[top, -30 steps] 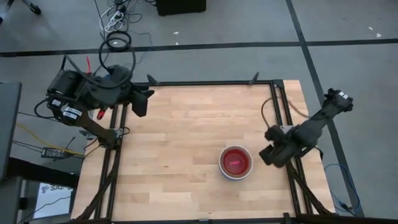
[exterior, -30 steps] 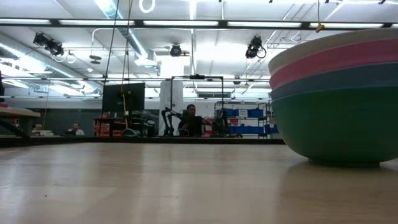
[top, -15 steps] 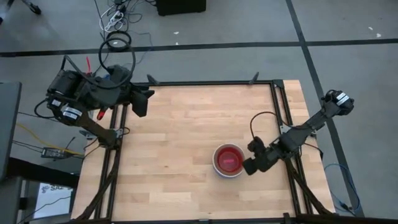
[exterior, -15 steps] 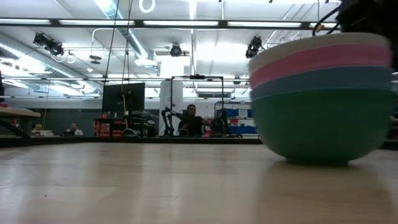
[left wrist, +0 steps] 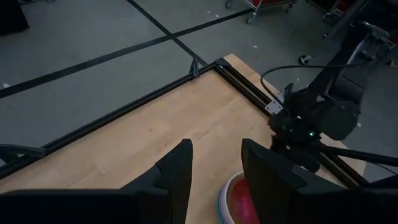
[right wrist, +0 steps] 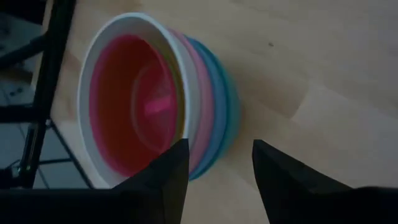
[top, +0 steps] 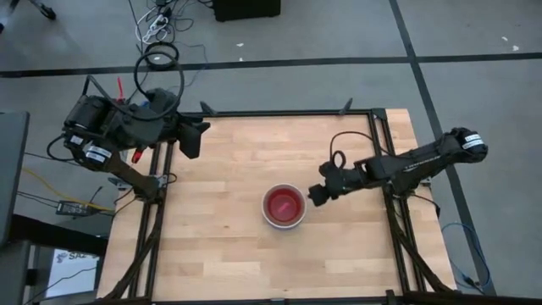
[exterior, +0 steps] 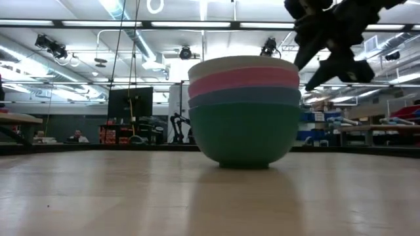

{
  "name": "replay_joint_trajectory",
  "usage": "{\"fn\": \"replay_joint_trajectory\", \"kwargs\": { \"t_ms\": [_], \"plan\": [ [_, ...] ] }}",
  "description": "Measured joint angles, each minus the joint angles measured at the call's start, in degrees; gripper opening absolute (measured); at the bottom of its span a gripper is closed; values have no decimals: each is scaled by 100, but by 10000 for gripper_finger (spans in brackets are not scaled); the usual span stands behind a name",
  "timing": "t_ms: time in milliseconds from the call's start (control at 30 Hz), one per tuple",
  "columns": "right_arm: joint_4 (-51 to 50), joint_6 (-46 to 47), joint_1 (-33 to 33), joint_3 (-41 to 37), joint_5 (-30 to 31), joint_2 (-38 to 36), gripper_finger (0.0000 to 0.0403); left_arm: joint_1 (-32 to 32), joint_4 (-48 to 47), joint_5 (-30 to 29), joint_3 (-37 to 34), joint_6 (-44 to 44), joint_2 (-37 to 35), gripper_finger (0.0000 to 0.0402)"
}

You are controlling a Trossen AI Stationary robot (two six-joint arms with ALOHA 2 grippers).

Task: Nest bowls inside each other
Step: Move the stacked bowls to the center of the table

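The bowls stand nested in one stack (top: 284,206) on the wooden table, a little right of its middle. The stack rests on the teal bowl's base (exterior: 244,160), with blue, pink and white rims above it and a red bowl (right wrist: 127,102) innermost. My right gripper (top: 315,195) is open at the stack's right side, slanting down. My left gripper (top: 196,135) waits open above the far left corner with nothing between its fingers (left wrist: 177,168). My right gripper meets the stack's outer wall near the rims (right wrist: 194,146) on the side toward the table's right edge, with the side of one open finger (right wrist: 171,168). The other finger stands over bare wood. The fingers slant down from the right. The stack stays upright on the table.
A black metal frame (top: 385,161) runs along the table's edges, and the right arm reaches in over its right rail. Bare wood lies left of, near and far of the stack. Cables (top: 161,55) lie on the floor beyond the far edge.
My right gripper has swung down and toward the table's left, and a little toward the far edge, tipping its fingers downward. The stack has slid along the table ahead of it, from near the right rail toward the middle, and has stayed upright and nested.
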Motion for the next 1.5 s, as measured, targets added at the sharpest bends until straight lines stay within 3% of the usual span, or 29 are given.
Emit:
{"fn": "replay_joint_trajectory", "kwargs": {
  "t_ms": [133,267,500,667,833,1033,1500],
  "plan": [
    [15,-385,-57,153,-422,-3,168,0,0,1,0,-39,0,147],
    [-4,-123,429,165,-529,-4,168,-7,1,42,0,-41,0,147],
    [484,692,1644,177,74,114,168,-7,5,88,0,-53,0,147],
    [1493,920,1962,177,50,982,168,-7,26,103,0,-150,0,147],
    [2834,1019,1925,175,-67,2011,168,-7,66,109,0,-150,0,147],
    [3607,1134,1617,173,-33,2793,168,-7,159,118,0,-150,0,147],
    [4195,727,394,171,174,2962,168,-7,149,118,0,-150,0,147]
  ]
}}
